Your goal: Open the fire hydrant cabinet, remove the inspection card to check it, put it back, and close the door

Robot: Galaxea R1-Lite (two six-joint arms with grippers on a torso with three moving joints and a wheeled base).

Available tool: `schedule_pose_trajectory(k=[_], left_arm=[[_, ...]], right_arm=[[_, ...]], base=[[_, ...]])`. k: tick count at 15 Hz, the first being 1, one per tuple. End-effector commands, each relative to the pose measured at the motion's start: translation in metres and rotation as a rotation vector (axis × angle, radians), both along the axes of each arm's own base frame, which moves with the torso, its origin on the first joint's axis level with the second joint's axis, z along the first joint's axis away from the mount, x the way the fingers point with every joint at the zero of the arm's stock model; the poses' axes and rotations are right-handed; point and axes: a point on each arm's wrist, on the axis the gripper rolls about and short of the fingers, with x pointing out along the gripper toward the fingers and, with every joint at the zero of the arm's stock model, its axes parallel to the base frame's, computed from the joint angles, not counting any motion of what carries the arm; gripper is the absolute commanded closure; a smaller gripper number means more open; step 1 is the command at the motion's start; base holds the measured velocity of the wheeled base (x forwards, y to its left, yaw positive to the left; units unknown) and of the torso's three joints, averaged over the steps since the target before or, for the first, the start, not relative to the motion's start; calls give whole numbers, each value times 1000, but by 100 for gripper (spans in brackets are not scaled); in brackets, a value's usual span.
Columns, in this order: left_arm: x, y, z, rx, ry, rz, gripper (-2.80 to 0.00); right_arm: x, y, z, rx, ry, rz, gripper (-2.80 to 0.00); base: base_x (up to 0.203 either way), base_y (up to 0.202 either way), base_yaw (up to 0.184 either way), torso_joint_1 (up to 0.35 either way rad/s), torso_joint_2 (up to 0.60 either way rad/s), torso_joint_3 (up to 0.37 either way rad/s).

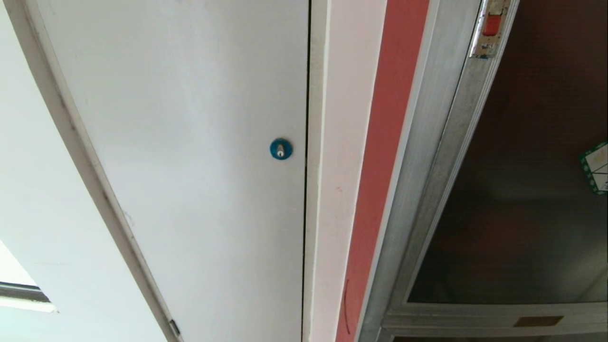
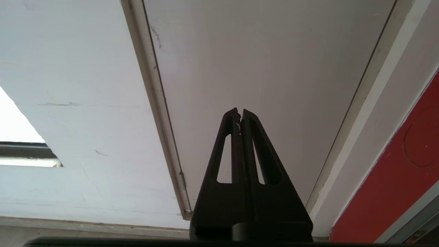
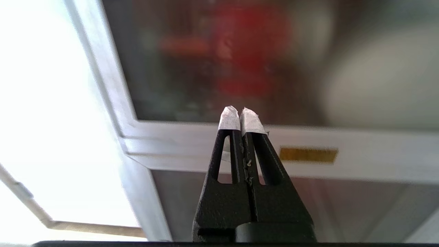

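1. At far right, fire hydrant cabinet [image 1: 427,156] with door [image 1: 522,199] closed, red latch [image 1: 492,23] up top
2. Left of it, white panel [image 1: 190,142] with blue lock [image 1: 280,149]
3. Left gripper [image 2: 240,112] clenched, empty, facing white panel
4. Right gripper [image 3: 241,113] clenched, empty, near door

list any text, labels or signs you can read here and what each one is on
None can be read.
Green-and-white hexagonal sticker on the door: cut off at the edge, print too small.
Gold plate on the cabinet frame: too blurred in both views.
Red latch: no lettering legible.
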Motion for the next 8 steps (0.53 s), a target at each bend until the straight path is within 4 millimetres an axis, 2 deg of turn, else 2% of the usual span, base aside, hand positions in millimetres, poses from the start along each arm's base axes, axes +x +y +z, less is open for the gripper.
schedule_pose_trajectory(k=[1, 3, 5, 8], left_arm=[[0, 0, -1, 0, 2, 0, 0], [0, 0, -1, 0, 2, 0, 0], [0, 0, -1, 0, 2, 0, 0], [0, 0, -1, 0, 2, 0, 0]], right_arm=[[0, 1, 27, -1, 13, 34, 0], [5, 2, 57, -1, 31, 85, 0], [17, 3, 96, 0, 46, 155, 0], [40, 7, 141, 13, 98, 340, 0]], base=[[0, 0, 0, 0, 0, 0], [0, 0, 0, 0, 0, 0], [0, 0, 0, 0, 0, 0], [0, 0, 0, 0, 0, 0]])
